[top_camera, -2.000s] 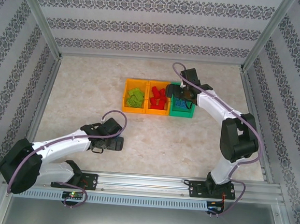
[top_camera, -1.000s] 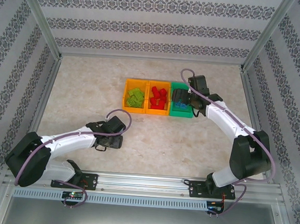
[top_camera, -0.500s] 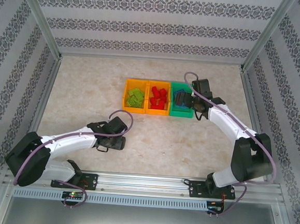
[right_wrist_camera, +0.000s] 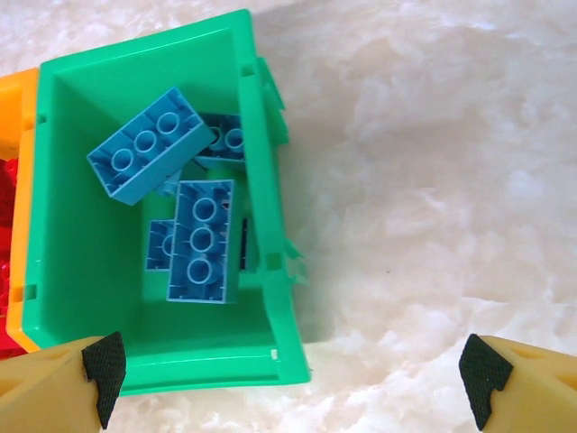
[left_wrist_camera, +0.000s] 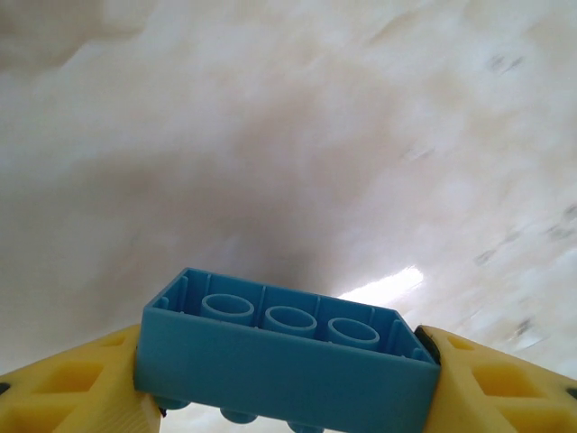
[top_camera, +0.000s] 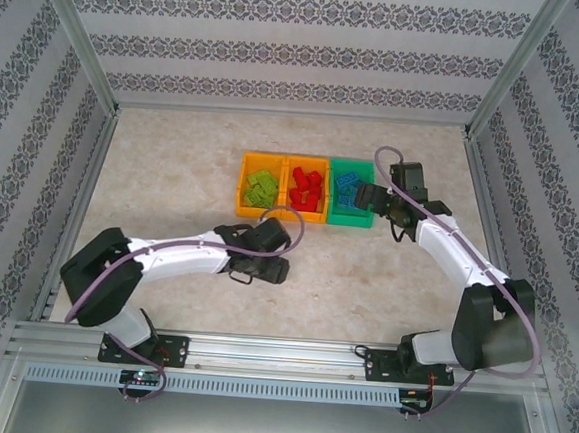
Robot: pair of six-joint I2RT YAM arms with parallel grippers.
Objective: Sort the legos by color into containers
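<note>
Though underside up, blue oblong lego (left_wrist_camera: 287, 356) tight between left fingers (left_wrist_camera: 68, 388); right fingers (right_wrist_camera: 527, 374) wide apart.

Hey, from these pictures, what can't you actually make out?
Top view: the left tool hides the blue brick it grips; bricks in the bins are too small to count.
Right wrist view: the left edge cuts off the red bricks; in the green bin, top bricks cover those beneath.
Left wrist view: the table is blurred, and the bottom edge crops the brick's lower side.
</note>
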